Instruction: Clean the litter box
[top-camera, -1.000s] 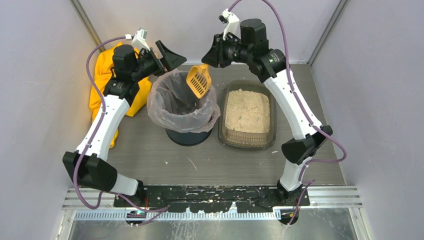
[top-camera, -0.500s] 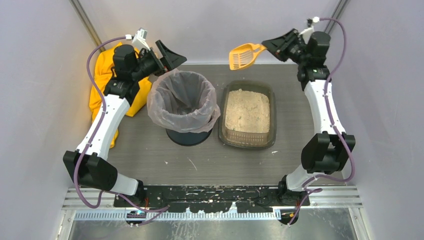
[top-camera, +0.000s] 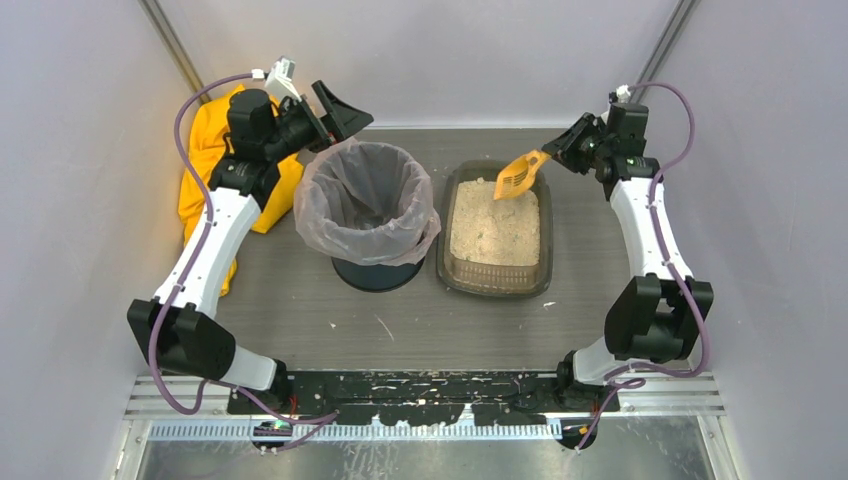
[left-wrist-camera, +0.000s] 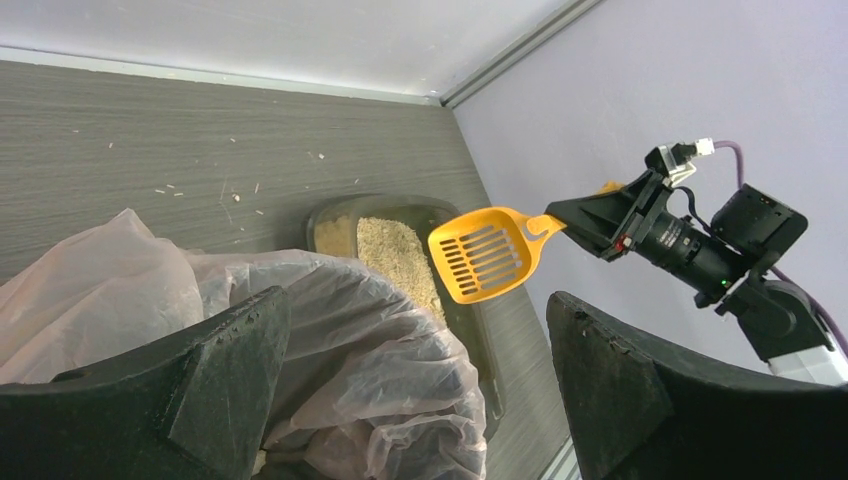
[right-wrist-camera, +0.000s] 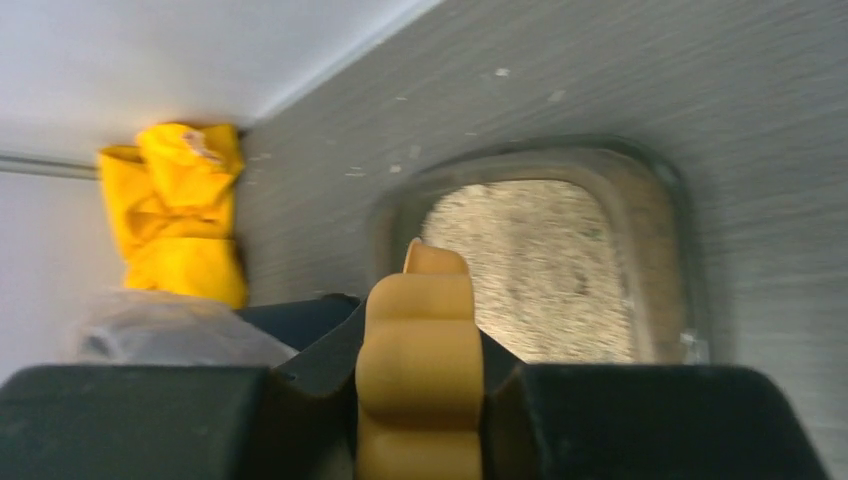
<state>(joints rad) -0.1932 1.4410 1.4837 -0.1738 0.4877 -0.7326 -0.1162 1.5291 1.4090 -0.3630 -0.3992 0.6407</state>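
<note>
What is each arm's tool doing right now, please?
Left tool: open, holding nothing.
Right tool: shut on the orange slotted plastic scoop.

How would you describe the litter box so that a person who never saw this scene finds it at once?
On the grey table, find the round bin lined with a clear bag. The litter box is the shallow dark rectangular tray right of it. Only it holds beige granular litter, and the orange scoop hangs over its far end.
</note>
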